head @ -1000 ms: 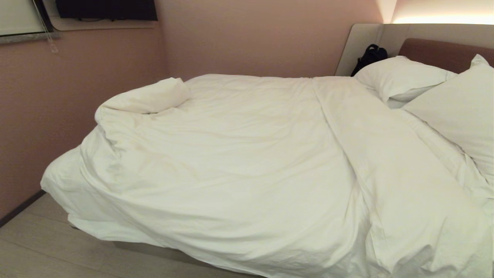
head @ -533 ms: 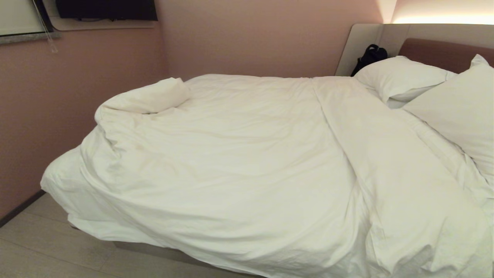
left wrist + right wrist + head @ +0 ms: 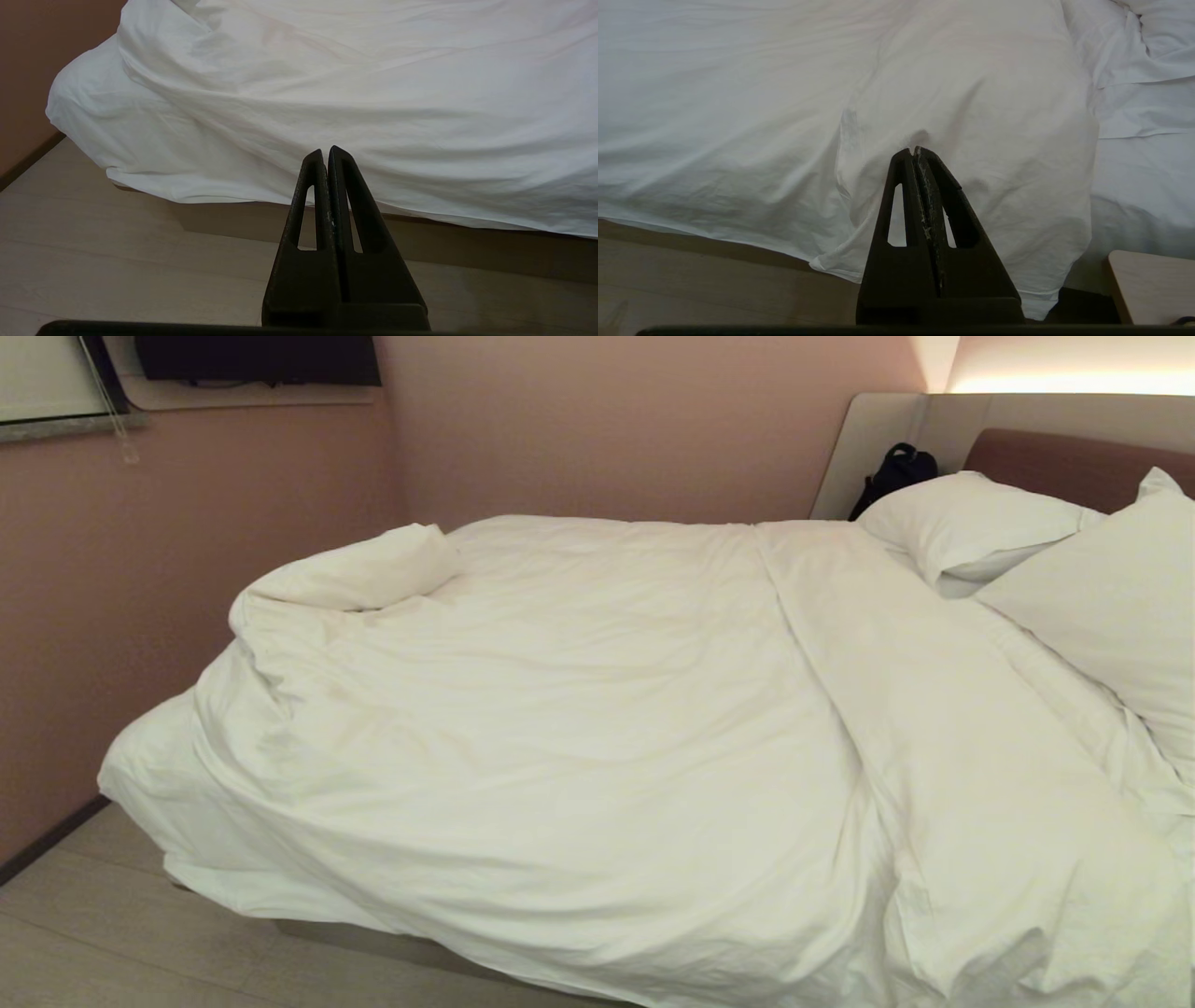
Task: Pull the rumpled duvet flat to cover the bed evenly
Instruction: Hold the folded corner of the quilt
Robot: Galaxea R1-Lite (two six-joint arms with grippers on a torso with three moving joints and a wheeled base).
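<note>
Still rumpled: duvet (image 3: pixel 597 728) on bed (image 3: pixel 420 233), both tools closed, empty.

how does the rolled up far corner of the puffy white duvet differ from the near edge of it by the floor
The rolled far corner of the puffy white duvet is bunched into a thick hump lying back on top of the bed; the near edge hangs loose over the side toward the floor. The corner looks folded over itself, while the near edge is a single draped layer with shallow creases. Both are plain white, and neither is in a gripper.
</note>
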